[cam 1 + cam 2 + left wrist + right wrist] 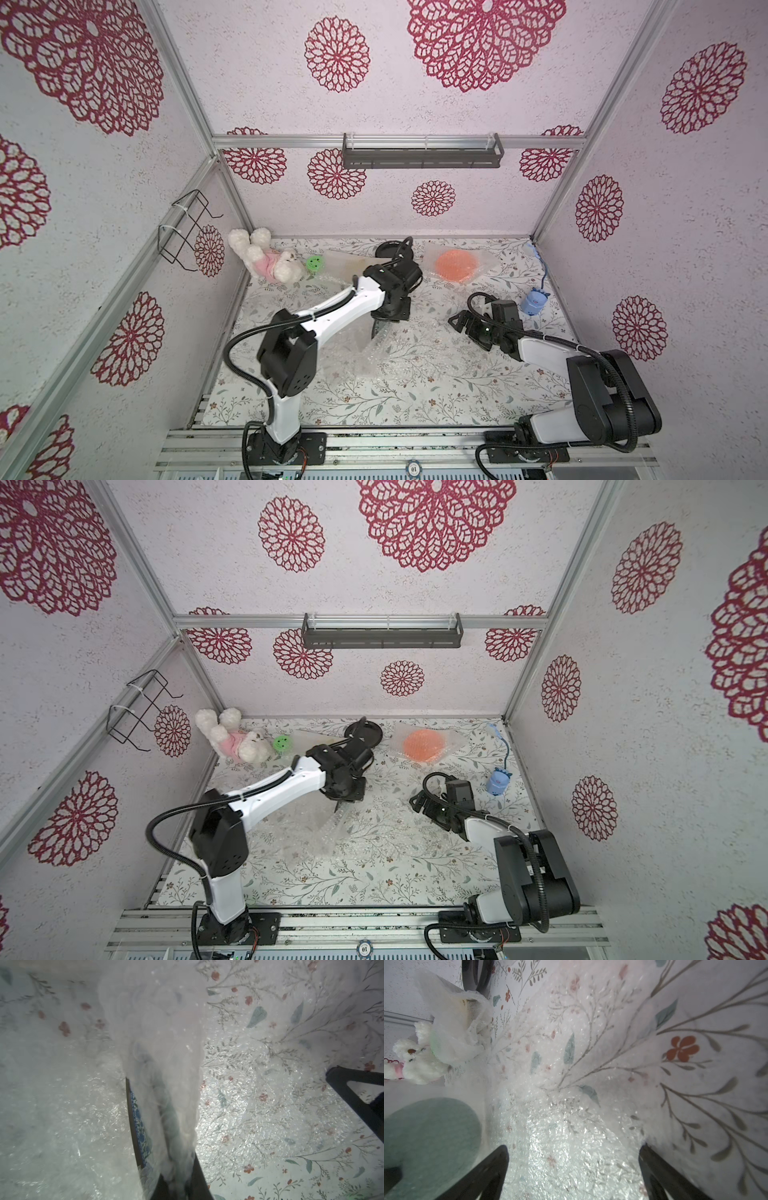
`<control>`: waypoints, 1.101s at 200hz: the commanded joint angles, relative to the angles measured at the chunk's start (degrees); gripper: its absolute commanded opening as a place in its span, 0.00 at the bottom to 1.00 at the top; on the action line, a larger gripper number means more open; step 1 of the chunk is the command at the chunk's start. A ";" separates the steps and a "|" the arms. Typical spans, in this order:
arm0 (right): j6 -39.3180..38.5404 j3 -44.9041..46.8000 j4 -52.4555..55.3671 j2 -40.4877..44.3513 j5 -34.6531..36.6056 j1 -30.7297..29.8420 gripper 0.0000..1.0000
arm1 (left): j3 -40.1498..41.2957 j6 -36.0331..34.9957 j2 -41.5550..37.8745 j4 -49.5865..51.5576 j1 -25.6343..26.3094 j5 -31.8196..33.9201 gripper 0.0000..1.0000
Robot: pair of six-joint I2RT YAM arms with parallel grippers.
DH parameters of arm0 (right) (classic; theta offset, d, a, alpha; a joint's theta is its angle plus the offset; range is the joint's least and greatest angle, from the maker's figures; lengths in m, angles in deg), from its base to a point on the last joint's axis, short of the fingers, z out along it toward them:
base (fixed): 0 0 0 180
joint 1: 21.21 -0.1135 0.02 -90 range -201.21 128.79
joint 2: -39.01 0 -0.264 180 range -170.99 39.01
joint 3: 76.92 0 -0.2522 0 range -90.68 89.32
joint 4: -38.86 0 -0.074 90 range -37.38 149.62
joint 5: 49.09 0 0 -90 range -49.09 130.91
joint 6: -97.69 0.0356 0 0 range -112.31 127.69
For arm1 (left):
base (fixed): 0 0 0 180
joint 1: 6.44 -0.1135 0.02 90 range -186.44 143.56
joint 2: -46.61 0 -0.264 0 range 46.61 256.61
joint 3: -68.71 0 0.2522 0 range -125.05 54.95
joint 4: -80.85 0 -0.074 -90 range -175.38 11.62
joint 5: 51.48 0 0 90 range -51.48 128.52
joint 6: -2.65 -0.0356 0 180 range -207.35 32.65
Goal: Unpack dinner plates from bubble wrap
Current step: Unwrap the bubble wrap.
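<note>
I see a white plush toy in a pink top [266, 259] lying at the far left corner of the worktop [415, 395], with a small green smiley disc [315, 263] just beside it. Near the right edge stands a small blue gadget [534, 302], its blue cord [541, 266] running toward the back. Black wire rack [183, 226] on the left wall, dark shelf [422, 151] on the back wall. Floral print on the worktop, red rosettes on the walls.

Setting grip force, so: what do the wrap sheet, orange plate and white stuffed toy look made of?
The wrap: thin clear plastic film, glossy; tiny air bubbles glint.
The orange plate: rigid, smooth-looking, plastic or glazed ceramic, can't tell; it lies under wrap, which hides the finish.
The stuffed toy: fluffy white plush, matte, with pink cloth.
</note>
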 commanded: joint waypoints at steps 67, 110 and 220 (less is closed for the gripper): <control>-4.21 0.13 10.85 3.60 3.97 2.14 0.99 | -11.23 4.79 17.39 -1.90 6.87 -1.84 0.27; -4.45 0.33 11.11 4.32 2.92 3.56 0.99 | -13.24 6.41 21.89 -3.64 7.89 -4.23 0.28; -11.15 -6.08 20.23 13.22 9.14 2.00 0.98 | 11.49 6.81 -15.05 -23.76 4.25 -13.99 0.90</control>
